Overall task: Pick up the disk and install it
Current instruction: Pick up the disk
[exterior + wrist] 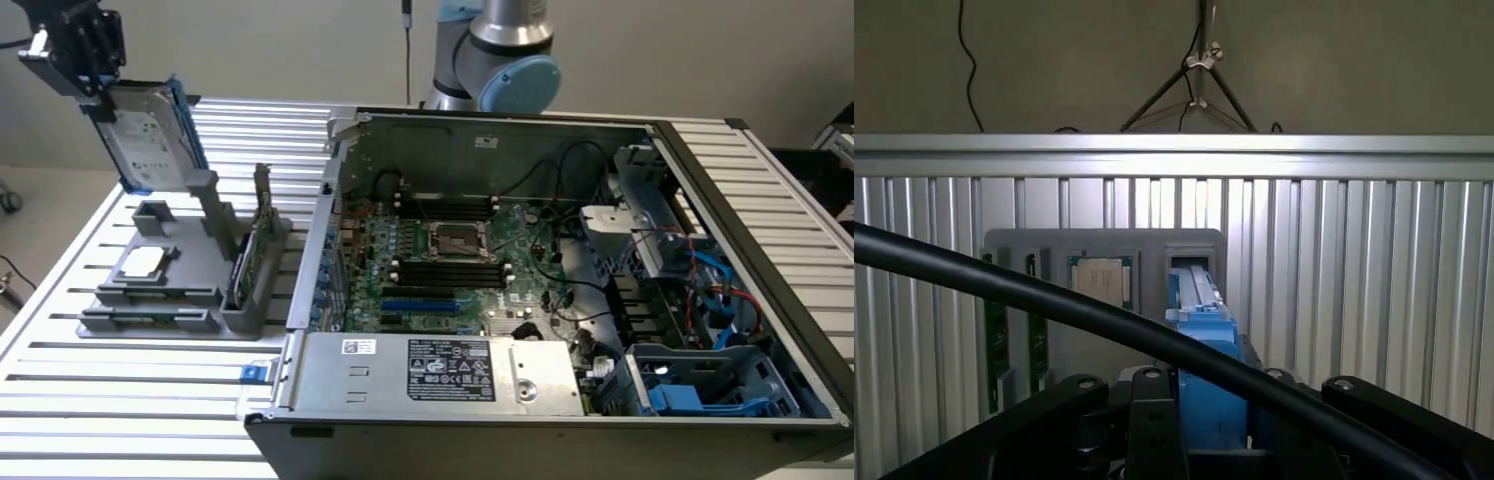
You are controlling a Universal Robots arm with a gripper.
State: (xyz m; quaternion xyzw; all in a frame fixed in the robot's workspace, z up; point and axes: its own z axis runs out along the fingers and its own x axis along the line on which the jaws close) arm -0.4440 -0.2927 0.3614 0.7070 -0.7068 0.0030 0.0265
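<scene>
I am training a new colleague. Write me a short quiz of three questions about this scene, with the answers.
1. True or false: the gripper is closed on the disk.
2. What colour is the disk's carrier? A red, B blue, C green.
3. Fill in: the CPU chip lies on a grey ____, at the exterior view's left of the open computer case.
Key: 1 true; 2 B; 3 tray.

Robot lab: arm (501, 60), opened computer case (534, 445)
</scene>
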